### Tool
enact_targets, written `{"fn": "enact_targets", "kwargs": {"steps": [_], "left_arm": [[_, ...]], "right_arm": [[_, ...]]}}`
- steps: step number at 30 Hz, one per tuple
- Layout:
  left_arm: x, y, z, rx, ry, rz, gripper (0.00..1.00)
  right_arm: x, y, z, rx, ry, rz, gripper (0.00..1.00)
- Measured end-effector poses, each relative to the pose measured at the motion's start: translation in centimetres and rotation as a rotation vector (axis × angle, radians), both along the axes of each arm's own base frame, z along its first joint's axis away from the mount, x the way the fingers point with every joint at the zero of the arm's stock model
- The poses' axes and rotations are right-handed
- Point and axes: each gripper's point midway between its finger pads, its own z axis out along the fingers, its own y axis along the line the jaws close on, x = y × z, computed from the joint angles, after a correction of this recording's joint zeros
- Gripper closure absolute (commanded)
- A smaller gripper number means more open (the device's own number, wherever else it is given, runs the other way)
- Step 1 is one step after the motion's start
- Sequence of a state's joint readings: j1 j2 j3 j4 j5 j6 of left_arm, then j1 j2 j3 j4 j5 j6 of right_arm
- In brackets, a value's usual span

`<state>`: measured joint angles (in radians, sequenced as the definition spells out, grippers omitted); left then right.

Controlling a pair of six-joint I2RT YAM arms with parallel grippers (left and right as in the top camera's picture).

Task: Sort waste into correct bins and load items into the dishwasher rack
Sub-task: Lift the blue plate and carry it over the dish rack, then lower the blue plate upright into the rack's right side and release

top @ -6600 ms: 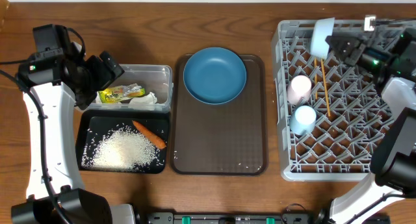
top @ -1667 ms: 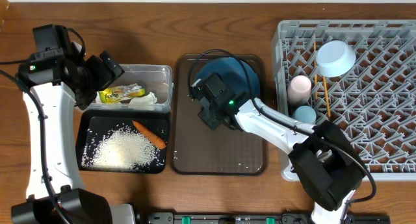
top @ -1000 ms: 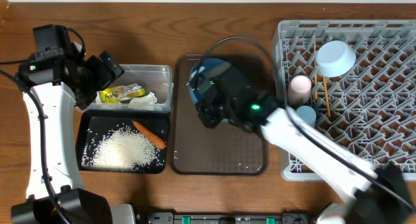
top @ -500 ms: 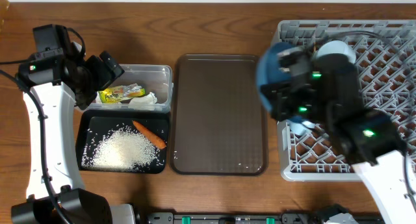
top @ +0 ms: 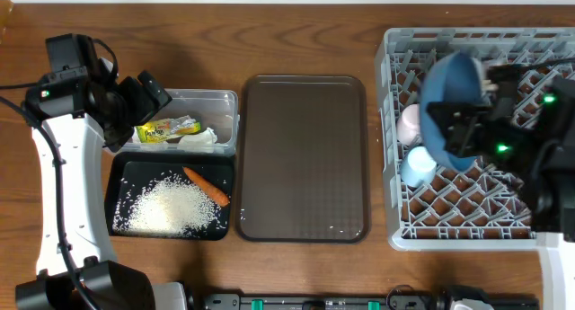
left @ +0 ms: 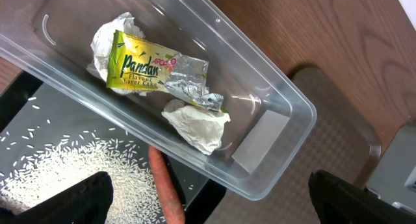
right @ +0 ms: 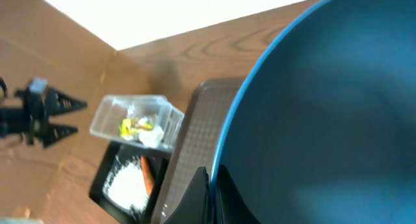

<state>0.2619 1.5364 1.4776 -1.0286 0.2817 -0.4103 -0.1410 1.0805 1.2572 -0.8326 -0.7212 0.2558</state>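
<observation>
My right gripper [top: 473,123] is shut on the rim of the dark-blue plate [top: 449,103] and holds it tilted on edge over the left part of the grey rack [top: 530,211]. In the right wrist view the jaws [right: 211,185] pinch the plate's rim [right: 325,120]. The pink cup [top: 411,121] and light-blue cup [top: 418,164] sit in the rack beside the plate. The bowl and chopsticks are hidden. My left gripper [top: 148,99] is open and empty over the clear box [top: 225,103], which holds the wrapper [left: 153,65] and tissue [left: 195,123]. Rice [top: 171,207] and the carrot [top: 207,186] lie in the black tray [top: 115,193].
The brown serving tray [top: 305,157] lies between the bins and the rack with nothing on it. Bare wooden table runs along the back edge. The left arm's white link stands along the table's left side.
My right arm has lifted the dark-blue plate off the brown tray and carried it right, over the rack. The left arm has not moved.
</observation>
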Motion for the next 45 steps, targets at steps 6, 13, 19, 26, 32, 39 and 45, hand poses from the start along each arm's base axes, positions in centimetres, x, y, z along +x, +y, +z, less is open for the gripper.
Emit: {"fn": "enact_targets", "kwargs": {"steps": [6,13,19,26,32,39,45], "left_arm": [[0.0,0.0,0.0,0.0,0.0,0.0,0.02],[0.0,0.0,0.0,0.0,0.0,0.0,0.02],[0.0,0.0,0.0,0.0,0.0,0.0,0.02],[0.0,0.0,0.0,0.0,0.0,0.0,0.02],[0.0,0.0,0.0,0.0,0.0,0.0,0.02],[0.0,0.0,0.0,0.0,0.0,0.0,0.02],[0.0,0.0,0.0,0.0,0.0,0.0,0.02]], "right_arm": [[1.0,-3.2,0.2,0.123,0.004,-0.009,0.99],[2.0,-5.0,-0.4,0.315,-0.031,0.135,0.99],[2.2,-6.1,-2.3,0.465,0.017,0.181,0.99],[2.5,-8.4,-5.1,0.489,0.065,0.121,0.99],[1.8,-10.9,-6.6,0.46,0.119,0.016,0.99],[1.3,-12.1,-7.1,0.459,0.151,-0.041,0.99],[1.0,-15.0,-7.9,0.477,0.221,-0.176,0.96]]}}
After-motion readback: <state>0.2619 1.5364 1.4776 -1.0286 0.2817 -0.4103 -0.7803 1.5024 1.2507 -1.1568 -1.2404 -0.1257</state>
